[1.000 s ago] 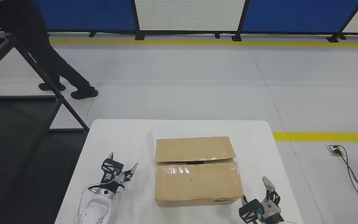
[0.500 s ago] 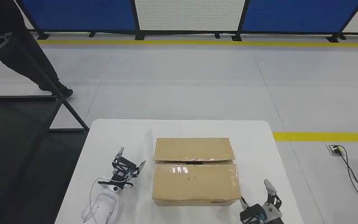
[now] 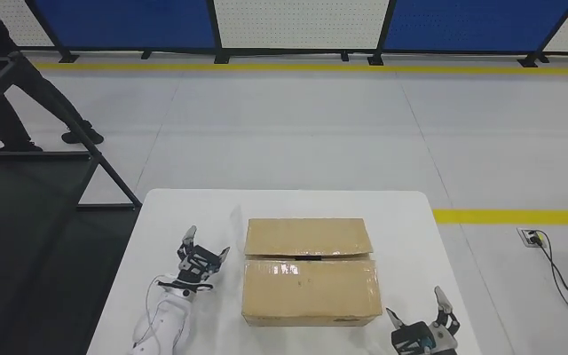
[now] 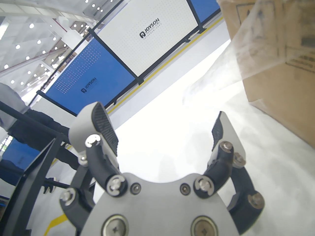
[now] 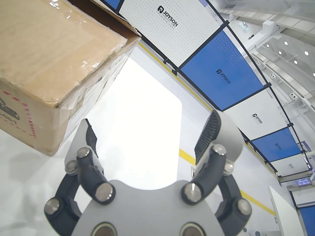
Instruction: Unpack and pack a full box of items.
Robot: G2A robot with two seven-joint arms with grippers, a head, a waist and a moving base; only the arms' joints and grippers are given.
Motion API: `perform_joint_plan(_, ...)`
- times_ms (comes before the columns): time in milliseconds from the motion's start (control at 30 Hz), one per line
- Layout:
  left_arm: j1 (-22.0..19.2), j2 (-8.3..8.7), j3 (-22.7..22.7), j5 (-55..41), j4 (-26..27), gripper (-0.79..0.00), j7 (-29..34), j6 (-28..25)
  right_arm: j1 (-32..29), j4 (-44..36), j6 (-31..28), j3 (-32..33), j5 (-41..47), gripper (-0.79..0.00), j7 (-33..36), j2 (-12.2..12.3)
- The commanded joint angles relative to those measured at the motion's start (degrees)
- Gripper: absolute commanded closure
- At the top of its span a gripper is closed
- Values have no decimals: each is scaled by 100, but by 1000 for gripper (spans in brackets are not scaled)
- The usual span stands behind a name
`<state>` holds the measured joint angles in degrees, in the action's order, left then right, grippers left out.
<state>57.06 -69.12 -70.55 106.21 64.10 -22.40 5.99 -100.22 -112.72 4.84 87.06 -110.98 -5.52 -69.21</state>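
Brown cardboard box [image 3: 311, 271] is found on the white table [image 3: 177, 213], about midway across it, with its long side set crosswise. Its top is made of two flaps, and a thin dark slit is noted along the seam between them. A loose strip of clear film [image 4: 260, 30] is seen at the box's left end, standing off the cardboard. Whether it is fixed to the box cannot be told.

The left gripper [image 4: 160, 116] is held low over the table beside the box's left end, near it but apart. Its fingers are spread wide and nothing is held between the ribbed pads [image 4: 103, 121].

The right gripper [image 5: 151, 120] is placed by the table's near right corner, just off the near right corner of the box and not touching it. Its fingers are likewise spread wide and nothing is held.

Glossy tape [image 5: 56, 3] is noted on the box face turned toward the right wrist view.

Blue and white panels [image 3: 302, 22] are seen across the floor beyond the table, with a yellow line [image 3: 266, 66] painted along their foot.
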Motion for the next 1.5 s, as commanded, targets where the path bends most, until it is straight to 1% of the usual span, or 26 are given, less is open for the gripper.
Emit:
perform_joint_plan(0,-125,-6,53,230,-132,-785,27,48,29,22,-30,6,20,-785,-10,-3)
perform_joint_plan(133,-343,-47,205,428,-425,-785,-103,75,66,82,-65,4,72,-785,-34,-11)
perform_joint_plan(433,-958,-214,510,337,-1279,-785,-431,190,-17,67,-35,7,60,-785,-43,-28)
perform_joint_plan(633,-1347,-367,750,241,-1824,-785,-670,396,-104,-6,-3,5,5,-785,-16,-39)
perform_joint_plan(833,-1578,-500,842,-24,-2144,-785,-963,690,-171,-50,34,9,-34,-785,-1,-51)
perform_joint_plan(1033,-1660,-583,830,-242,-2308,-785,-1244,1047,-169,-39,41,-4,-22,-785,-20,-64)
perform_joint_plan(1200,-1604,-603,719,-419,-2292,-785,-1456,1340,-113,12,8,-17,-20,-785,-54,-72)
perform_joint_plan(1300,-1508,-597,606,-549,-2203,-785,-1592,1522,-50,54,-29,-22,-3,-785,-60,-77)
perform_joint_plan(1467,-1227,-554,382,-655,-1991,-785,-1776,1850,72,101,-101,-49,-3,-785,-57,-85)
